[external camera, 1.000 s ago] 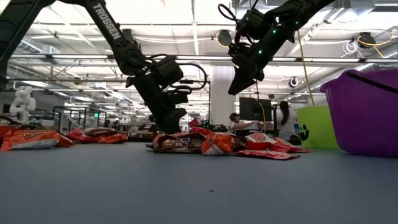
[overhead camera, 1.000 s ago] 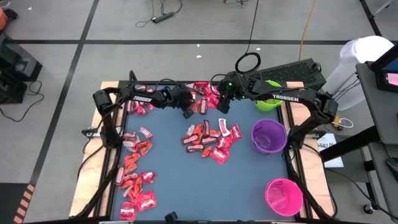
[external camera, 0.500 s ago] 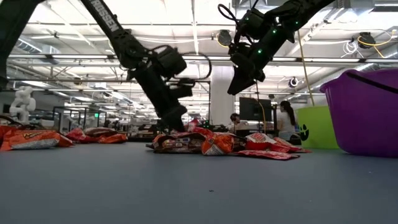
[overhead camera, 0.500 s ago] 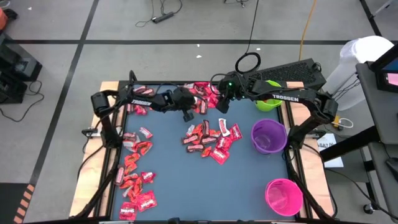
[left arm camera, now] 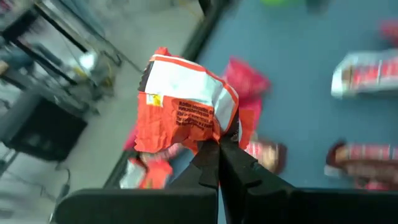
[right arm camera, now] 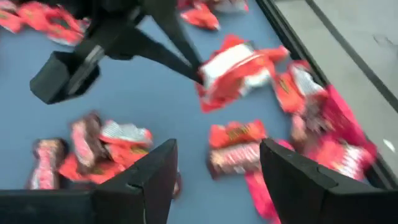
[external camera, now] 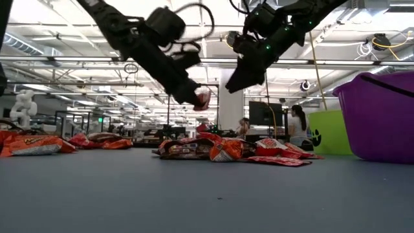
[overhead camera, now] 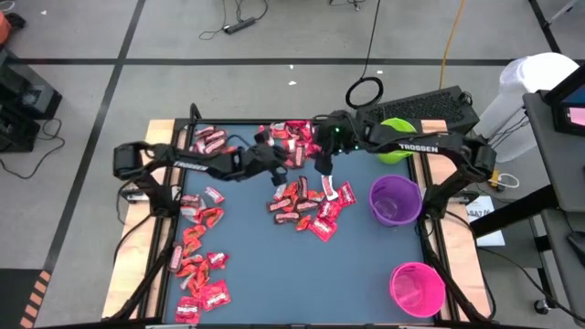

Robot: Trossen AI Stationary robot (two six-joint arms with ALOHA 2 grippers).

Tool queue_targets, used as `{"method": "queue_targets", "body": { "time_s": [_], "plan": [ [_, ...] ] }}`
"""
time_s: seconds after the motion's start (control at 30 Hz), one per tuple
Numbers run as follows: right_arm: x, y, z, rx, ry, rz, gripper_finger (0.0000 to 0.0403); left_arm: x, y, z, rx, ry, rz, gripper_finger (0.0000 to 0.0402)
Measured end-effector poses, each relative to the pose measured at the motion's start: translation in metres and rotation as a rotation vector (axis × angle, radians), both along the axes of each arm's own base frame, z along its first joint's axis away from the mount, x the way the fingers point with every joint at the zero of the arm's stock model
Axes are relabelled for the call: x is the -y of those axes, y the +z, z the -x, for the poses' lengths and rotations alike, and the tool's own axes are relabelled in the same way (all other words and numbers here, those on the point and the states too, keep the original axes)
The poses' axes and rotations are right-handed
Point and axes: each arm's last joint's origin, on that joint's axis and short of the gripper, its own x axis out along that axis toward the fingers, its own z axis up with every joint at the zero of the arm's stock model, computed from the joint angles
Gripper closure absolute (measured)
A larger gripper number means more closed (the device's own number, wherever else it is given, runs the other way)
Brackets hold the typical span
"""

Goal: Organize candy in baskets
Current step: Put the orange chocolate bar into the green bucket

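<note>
My left gripper (external camera: pixel 196 98) is shut on one candy (left arm camera: pixel 185 104), a crumpled red wrapper with a white printed back, above the table's middle far part. My right gripper (overhead camera: pixel 322 166) hangs open just to the right of it, fingers (right arm camera: pixel 144 180) apart and empty, pointing at the held candy (right arm camera: pixel 239 67). More candy lies flat on the blue mat: a central pile (overhead camera: pixel 309 203), a far pile (overhead camera: pixel 292 135) and a left pile (overhead camera: pixel 196 265). The lime green basket (overhead camera: pixel 395 139), purple basket (overhead camera: pixel 395 199) and pink basket (overhead camera: pixel 418 288) stand along the right side. My left gripper pinches the wrapper's lower edge (left arm camera: pixel 214 129) between its two fingertips. The fingers come slanting down from the table's left. The candy sticks out beyond the fingertips, lifted clear above the far pile.
Bare blue mat (overhead camera: pixel 265 265) lies between the left pile and the pink basket. The table's wooden rim (overhead camera: pixel 157 128) frames the mat. In the low view the purple basket (external camera: pixel 378 116) stands close at the right, with people far off in the room behind.
My left gripper has risen from the far pile, tipping nearer to level, and it carries one candy lifted clear. My right gripper has tipped a little toward the held candy.
</note>
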Motion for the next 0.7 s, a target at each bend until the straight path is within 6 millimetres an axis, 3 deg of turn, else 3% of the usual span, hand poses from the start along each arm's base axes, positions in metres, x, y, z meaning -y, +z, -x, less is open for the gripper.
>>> {"method": "queue_targets", "body": {
  "time_s": [0.2, 0.4, 0.57, 0.7],
  "plan": [
    [-0.012, 0.001, -0.01, 0.131, 0.044, 0.056, 0.0186, 0.021, 0.001, 0.012, 0.129, -0.044, -0.034, 0.0401],
    [-0.021, 0.003, -0.019, 0.216, 0.078, 0.086, 0.0188, 0.04, 0.004, 0.012, 0.208, -0.128, -0.113, 0.0401],
    [-0.031, 0.001, -0.023, 0.218, 0.116, 0.094, 0.0192, 0.043, 0.006, 0.011, 0.234, -0.136, -0.117, 0.0401],
    [-0.035, 0.004, -0.026, 0.244, 0.136, 0.126, 0.0222, 0.043, 0.006, 0.011, 0.234, -0.137, -0.116, 0.0401]
  ]
}}
